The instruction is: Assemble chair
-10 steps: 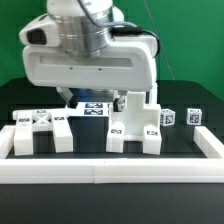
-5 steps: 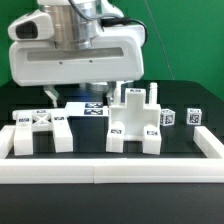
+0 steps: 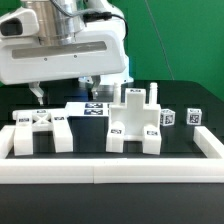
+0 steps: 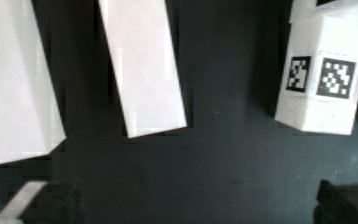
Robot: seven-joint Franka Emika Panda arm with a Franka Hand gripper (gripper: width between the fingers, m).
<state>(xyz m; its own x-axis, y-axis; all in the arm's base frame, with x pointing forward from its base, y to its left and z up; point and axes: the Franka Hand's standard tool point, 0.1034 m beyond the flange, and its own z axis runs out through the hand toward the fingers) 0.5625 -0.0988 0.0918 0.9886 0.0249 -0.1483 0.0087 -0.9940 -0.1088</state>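
The chair is in loose white parts on the black table. A chunky joined piece [image 3: 135,122] with upright posts stands in the middle. A low part with tags [image 3: 40,130] lies at the exterior view's left. Two small tagged blocks [image 3: 168,117] [image 3: 193,117] sit at the right. My gripper [image 3: 64,92] hangs open above the back left of the table, over nothing it touches. In the wrist view the gripper [image 4: 190,205] shows only dark fingertips [image 4: 23,204] at the edges, with bare table between them. Beyond lie a long white part [image 4: 149,65] and a tagged white block [image 4: 327,75].
The marker board [image 3: 92,108] lies flat behind the parts, under the hand. A long low white border rail [image 3: 110,172] runs along the front and up both sides. The arm's big white hand [image 3: 65,50] blocks the back left.
The arm has slid toward the exterior view's left, uncovering the middle piece's posts. The jaws have stayed open and empty.
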